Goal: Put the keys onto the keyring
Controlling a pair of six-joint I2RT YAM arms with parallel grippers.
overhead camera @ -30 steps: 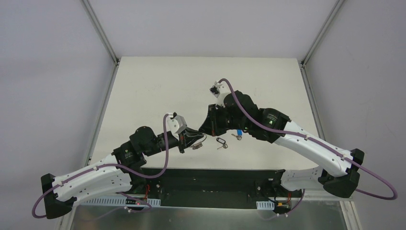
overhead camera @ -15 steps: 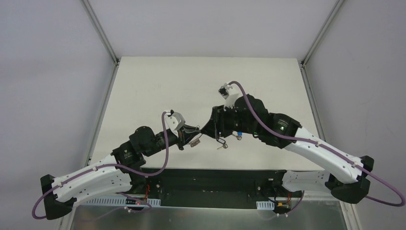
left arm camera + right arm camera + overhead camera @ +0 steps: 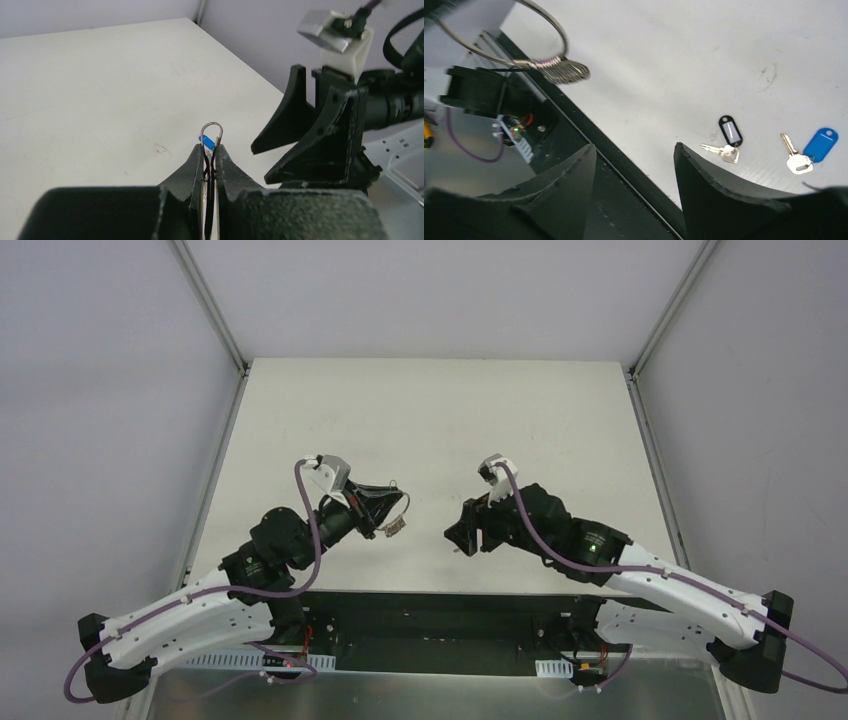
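Note:
My left gripper is shut on the keyring, whose thin wire loop pokes out past the fingertips. In the top view the left gripper holds the keyring above the table, its small metal piece dangling. The right wrist view shows the keyring at upper left. Both keys lie on the table: one with a black tag, one with a blue tag. My right gripper is open and empty, over the table, to the left of the keys. From above, the right gripper covers them.
The table's dark front edge shows between my right fingers, with the black base rail beyond it. White table surface stretches behind both arms. The two grippers face each other, a short gap apart.
The right gripper has opened and pulled back toward the near edge, away from the left one. The left gripper has carried the keyring left and farther back.

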